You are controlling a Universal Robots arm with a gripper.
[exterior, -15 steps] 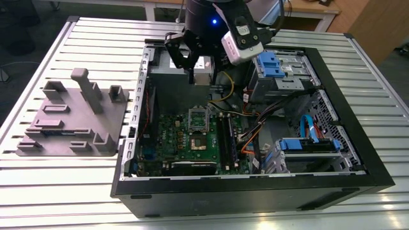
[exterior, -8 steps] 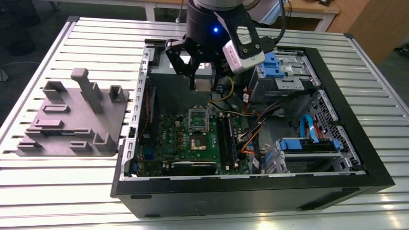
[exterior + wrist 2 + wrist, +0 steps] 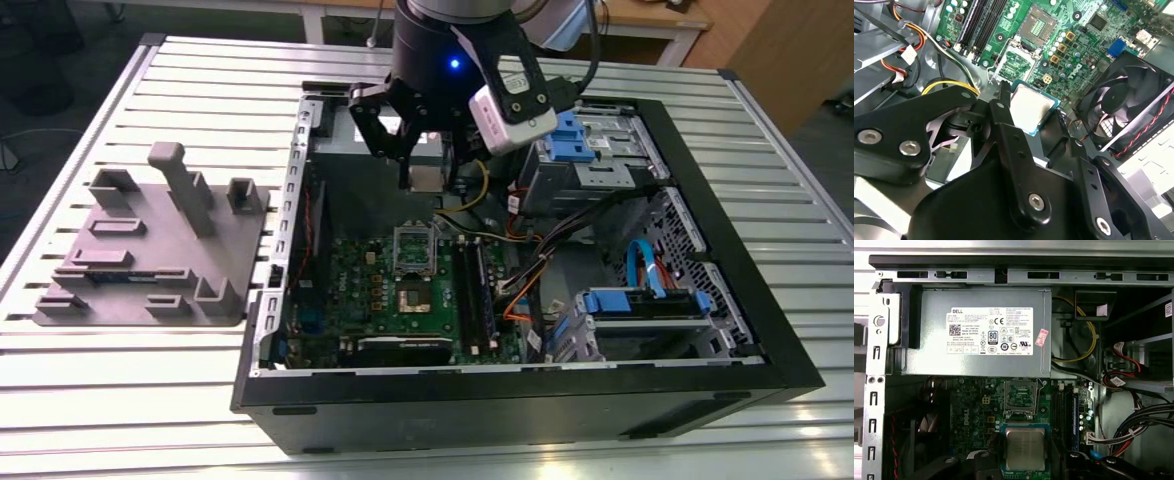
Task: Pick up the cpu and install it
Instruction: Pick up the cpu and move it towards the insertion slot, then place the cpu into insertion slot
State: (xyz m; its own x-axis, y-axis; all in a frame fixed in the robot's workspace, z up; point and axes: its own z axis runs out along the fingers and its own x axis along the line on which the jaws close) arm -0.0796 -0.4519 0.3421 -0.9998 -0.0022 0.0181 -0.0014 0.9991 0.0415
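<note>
The cpu [image 3: 1030,106], a small square chip with a silver metal top and a green edge, hangs between the black fingers of my gripper [image 3: 1032,114], which is shut on it. In the exterior view the gripper [image 3: 427,183] hovers over the far part of the open computer case [image 3: 747,330], above the motherboard [image 3: 367,290]. The cpu [image 3: 1025,448] sits just off the open silver-framed bracket [image 3: 1019,397], above the board. The bare socket [image 3: 1041,24] lies beside the bracket [image 3: 1016,62] on the green board.
A large grey box with a white label [image 3: 989,332] fills the case's far end. A black fan [image 3: 1126,107] stands beside the board. Loose cables [image 3: 534,265] and blue-tabbed drive cages [image 3: 641,300] lie on the exterior view's right. A grey fixture plate [image 3: 147,250] rests outside the case.
</note>
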